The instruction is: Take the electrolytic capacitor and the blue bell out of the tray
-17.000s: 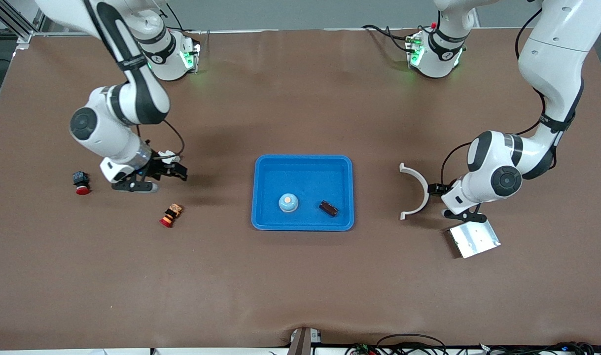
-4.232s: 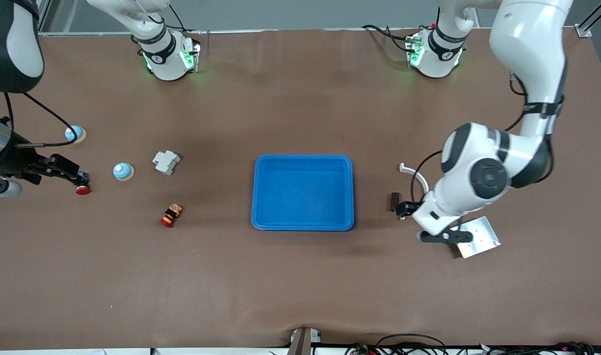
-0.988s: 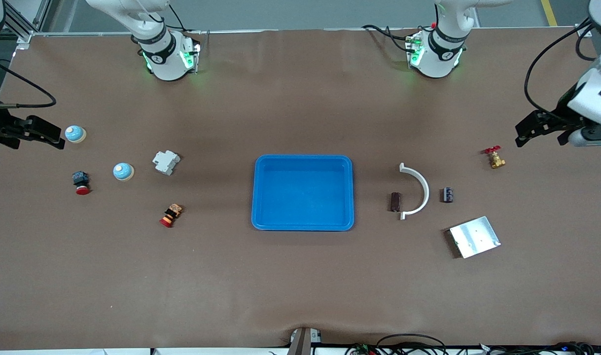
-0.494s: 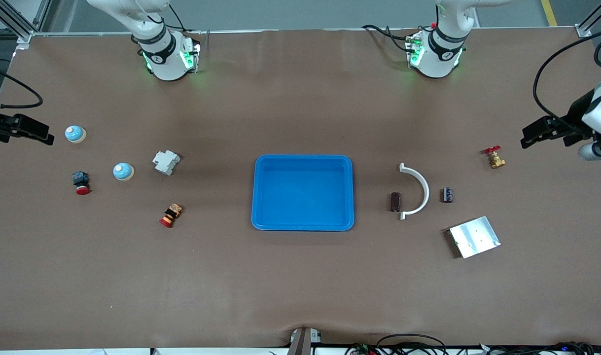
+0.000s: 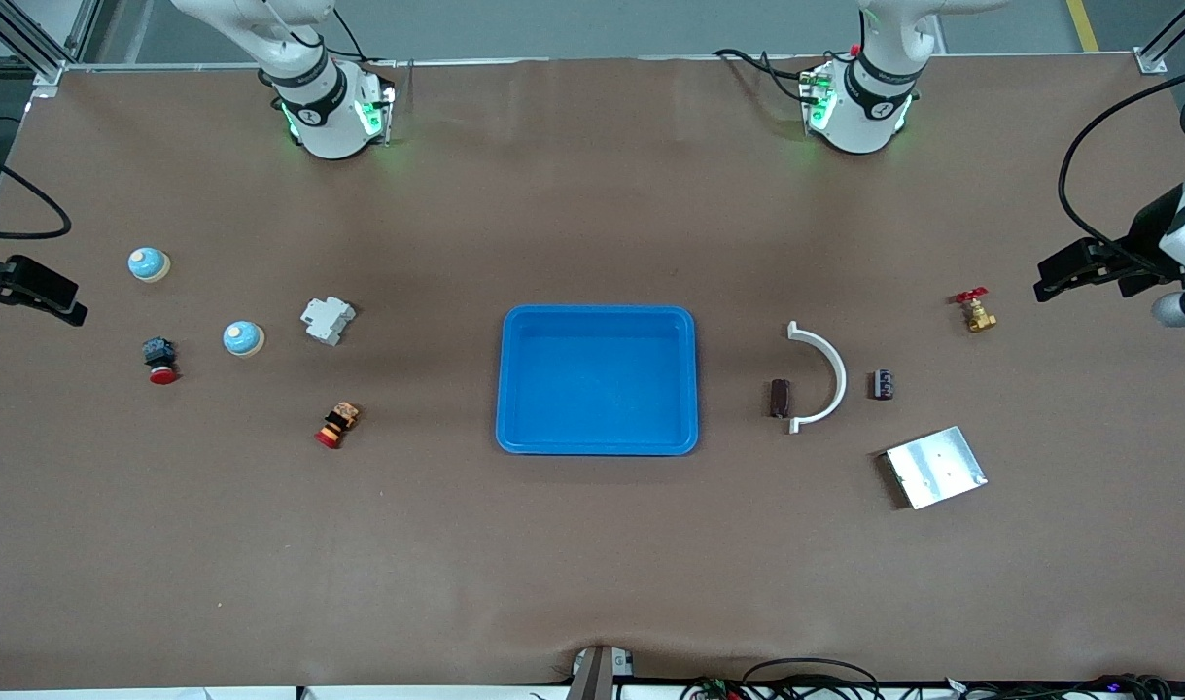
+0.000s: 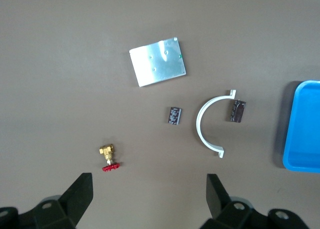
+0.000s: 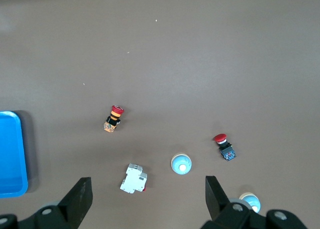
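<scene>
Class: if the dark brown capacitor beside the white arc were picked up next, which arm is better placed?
Left. The open left end effector hangs over the capacitor's end of the table; the right end effector is over the other end.

- tray [image 5: 597,380]: bright blue
- surface [image 5: 592,544]: plain brown
- two bells [image 5: 244,338] [image 5: 149,263]: light blue with pale tops
- capacitor [image 5: 780,398]: dark brown
- curved bracket [image 5: 825,374]: white
- metal plate [image 5: 935,468]: silver
- valve [image 5: 975,310]: brass with red handle
</scene>
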Controlling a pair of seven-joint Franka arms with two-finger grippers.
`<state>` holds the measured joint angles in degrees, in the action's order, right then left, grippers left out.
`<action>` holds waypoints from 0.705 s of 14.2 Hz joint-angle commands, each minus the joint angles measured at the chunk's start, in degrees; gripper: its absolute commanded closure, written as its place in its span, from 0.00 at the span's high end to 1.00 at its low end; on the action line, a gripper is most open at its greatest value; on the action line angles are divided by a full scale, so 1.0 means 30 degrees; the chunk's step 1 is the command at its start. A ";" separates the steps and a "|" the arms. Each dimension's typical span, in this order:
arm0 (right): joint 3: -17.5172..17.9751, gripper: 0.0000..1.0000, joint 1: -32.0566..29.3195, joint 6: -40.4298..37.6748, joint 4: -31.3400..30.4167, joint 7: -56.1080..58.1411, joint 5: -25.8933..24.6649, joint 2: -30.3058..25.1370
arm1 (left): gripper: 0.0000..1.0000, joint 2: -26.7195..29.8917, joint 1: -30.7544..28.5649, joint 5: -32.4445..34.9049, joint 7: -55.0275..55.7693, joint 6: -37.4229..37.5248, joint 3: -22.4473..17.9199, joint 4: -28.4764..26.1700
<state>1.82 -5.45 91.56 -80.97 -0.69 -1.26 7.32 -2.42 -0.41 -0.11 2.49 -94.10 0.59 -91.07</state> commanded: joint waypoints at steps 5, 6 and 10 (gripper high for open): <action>0.0273 1.00 -0.0265 -0.0111 0.0124 0.0670 -0.0163 -0.0973 | 1.00 -0.0335 0.0021 -0.0403 -0.1008 0.0370 0.0213 0.0679; 0.0215 1.00 -0.0323 0.0005 0.0124 0.0699 -0.0136 -0.1091 | 1.00 -0.0335 -0.0096 -0.0636 -0.0978 0.0282 0.0213 0.0679; 0.0185 1.00 -0.0324 0.0443 0.0124 0.0408 -0.0019 -0.0975 | 1.00 -0.0306 -0.0097 -0.1400 -0.0919 0.0018 0.0243 0.0825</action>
<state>1.88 -5.63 91.91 -80.54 0.58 -1.27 4.44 -2.97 -0.23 -2.80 -0.07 -94.24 0.97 -90.03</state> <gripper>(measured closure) 0.000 0.000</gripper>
